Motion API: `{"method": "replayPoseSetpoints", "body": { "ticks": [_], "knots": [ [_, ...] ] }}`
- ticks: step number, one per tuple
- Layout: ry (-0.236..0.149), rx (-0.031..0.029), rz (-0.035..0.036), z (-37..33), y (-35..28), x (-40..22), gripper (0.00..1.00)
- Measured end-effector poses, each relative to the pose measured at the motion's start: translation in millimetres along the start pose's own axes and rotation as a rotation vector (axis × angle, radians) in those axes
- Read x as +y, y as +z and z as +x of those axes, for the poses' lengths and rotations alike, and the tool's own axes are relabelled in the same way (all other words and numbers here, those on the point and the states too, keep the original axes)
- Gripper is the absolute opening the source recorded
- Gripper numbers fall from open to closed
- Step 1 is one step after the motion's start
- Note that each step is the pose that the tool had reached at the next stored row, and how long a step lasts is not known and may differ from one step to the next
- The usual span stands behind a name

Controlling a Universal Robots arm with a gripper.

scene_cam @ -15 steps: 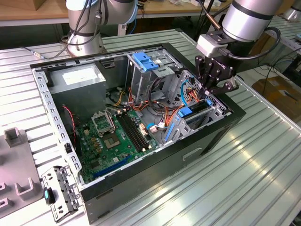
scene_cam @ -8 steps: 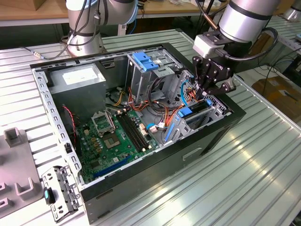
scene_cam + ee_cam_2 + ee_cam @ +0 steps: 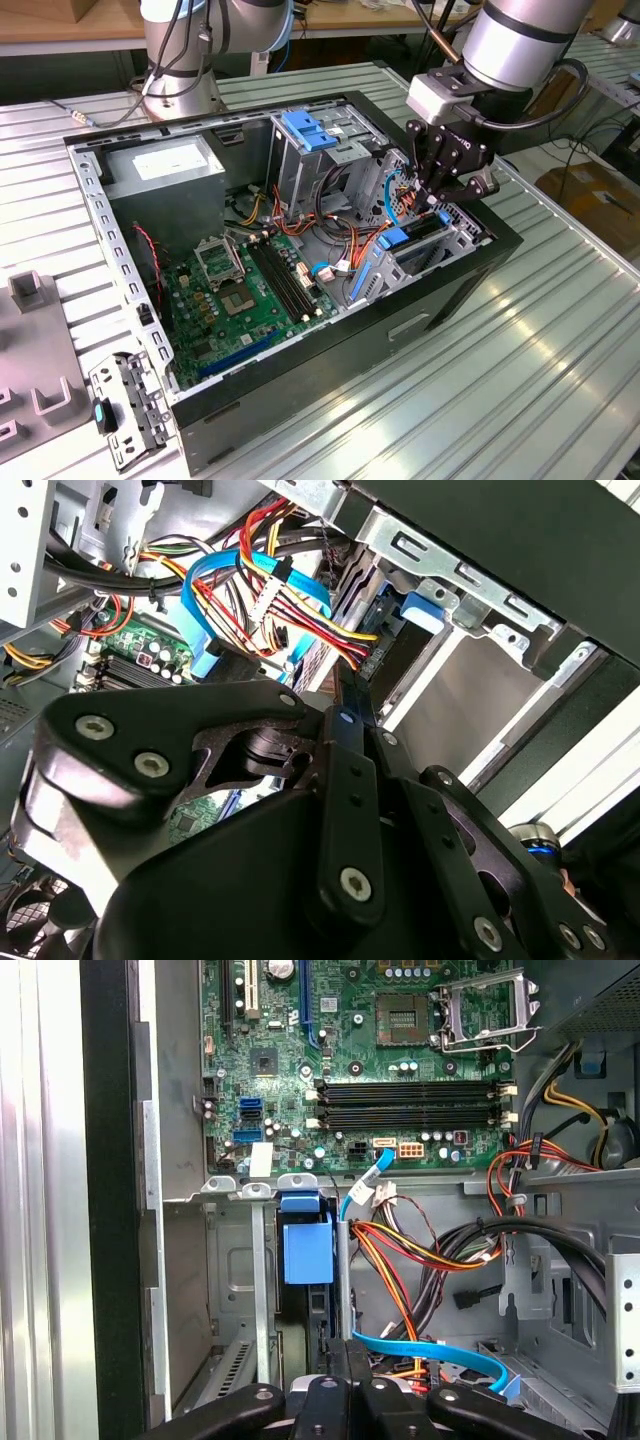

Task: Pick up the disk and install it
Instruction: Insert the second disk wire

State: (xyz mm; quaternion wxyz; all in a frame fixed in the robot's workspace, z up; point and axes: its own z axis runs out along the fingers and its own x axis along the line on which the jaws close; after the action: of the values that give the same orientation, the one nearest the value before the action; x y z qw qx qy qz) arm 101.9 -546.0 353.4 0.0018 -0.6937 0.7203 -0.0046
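Observation:
The disk [image 3: 424, 237] stands on edge in the drive bay at the near corner of the open computer case [image 3: 330, 345], on the exterior view's right. Its blue rail end [image 3: 394, 240] faces the motherboard. The same blue rail end [image 3: 307, 1248] appears in the first wrist view, and in the second wrist view [image 3: 421, 611] it sits beside the bay's metal frame. My gripper [image 3: 439, 205] hangs just above the bay with its black fingers [image 3: 345, 1360] pressed together, nothing between them. Whether the tips [image 3: 351, 692] touch the disk's upper edge I cannot tell.
A green motherboard [image 3: 240, 300] lies on the case floor. A grey power-supply box [image 3: 165, 165] and a metal cage with a blue top [image 3: 305, 130] stand at the back. Red, orange and blue cables [image 3: 420, 1260] crowd beside the bay. A loose bracket [image 3: 125, 410] lies on the ribbed table.

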Motion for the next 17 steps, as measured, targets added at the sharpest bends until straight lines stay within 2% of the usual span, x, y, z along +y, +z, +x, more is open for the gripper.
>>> {"method": "replayPoseSetpoints", "body": {
  "ticks": [16, 17],
  "knots": [
    [0.0, 0.0, 0.0, 0.0, 0.0, 0.5, 0.11],
    [0.0, -0.0052, -0.0001, 0.0, -1.1, 0.6, 0.11]
  ]
}}
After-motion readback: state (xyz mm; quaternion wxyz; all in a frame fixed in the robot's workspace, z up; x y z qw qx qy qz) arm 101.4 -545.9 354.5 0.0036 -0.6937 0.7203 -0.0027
